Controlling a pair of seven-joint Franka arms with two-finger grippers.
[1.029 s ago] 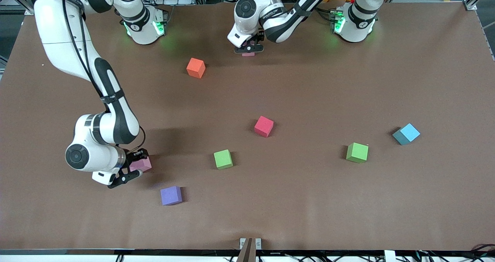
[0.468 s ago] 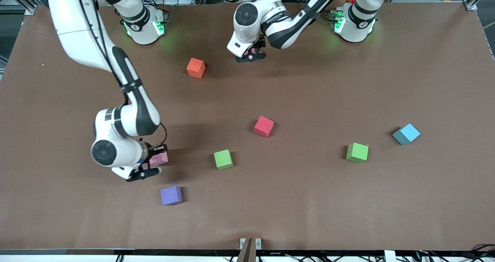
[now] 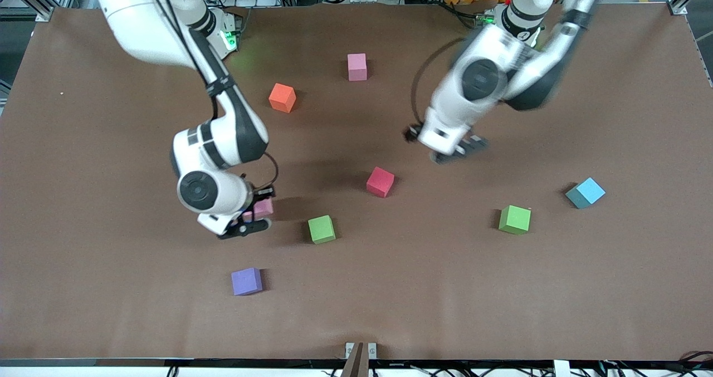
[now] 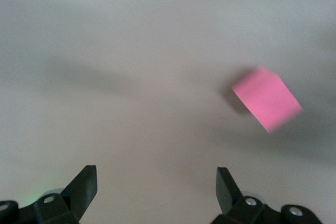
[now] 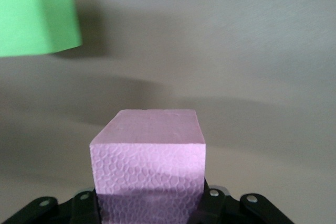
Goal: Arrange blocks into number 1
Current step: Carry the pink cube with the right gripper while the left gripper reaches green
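The brown tabletop point(image 3: 613, 288) carries scattered blocks. The right gripper point(image 3: 253, 218) hangs over the tabletop beside a green block point(image 3: 321, 229), its fingers clamped on a light pink block point(image 3: 262, 207). The left gripper point(image 3: 454, 150) is over the middle, fingers apart, above bare surface near the red block point(image 3: 380, 181). Another light pink block point(image 3: 357, 67) sits near the edge at the robots' bases, beside an orange block point(image 3: 282, 97). A purple block point(image 3: 246, 281) lies toward the camera edge; a second green block point(image 3: 514, 219) and sky-blue block point(image 3: 585, 192) lie toward the left arm's end.

The left gripper point(image 3: 458, 150) has let go of a pink block point(image 3: 357, 67), now resting on the surface at upper centre, and swung down to mid-frame with jaws apart. The right gripper point(image 3: 252, 219) has carried its pink cube point(image 3: 262, 207) rightward toward the green block point(image 3: 321, 229).
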